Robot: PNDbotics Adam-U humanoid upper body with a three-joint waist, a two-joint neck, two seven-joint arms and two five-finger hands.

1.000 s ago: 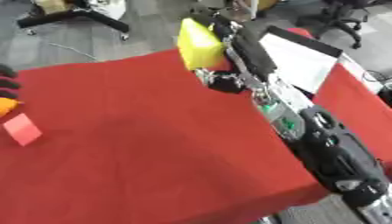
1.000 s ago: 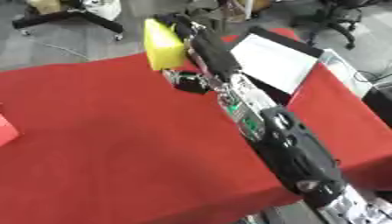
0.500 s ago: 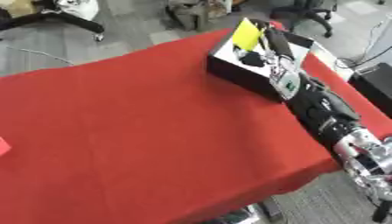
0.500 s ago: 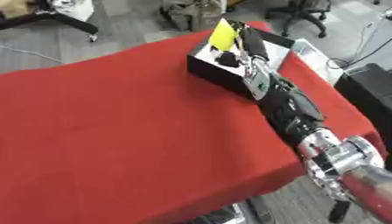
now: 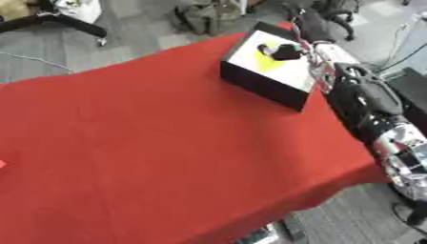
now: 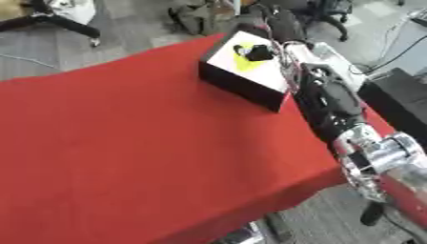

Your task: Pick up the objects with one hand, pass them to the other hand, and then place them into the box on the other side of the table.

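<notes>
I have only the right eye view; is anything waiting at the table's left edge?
Observer: Yes, the left eye view shows a sliver of a red thing at the picture's left border, on the table.
Operator: Thank you. Does that view show the yellow object any better?
Observer: Slightly. A wider patch of the yellow object shows beside the right hand, inside the box.

right robot hand (image 6: 257, 51) over the box (image 6: 242, 81)
its fingers are open over a yellow object (image 6: 243, 62) inside the black-walled box at the far right edge of the red table (image 6: 125, 152)
</notes>
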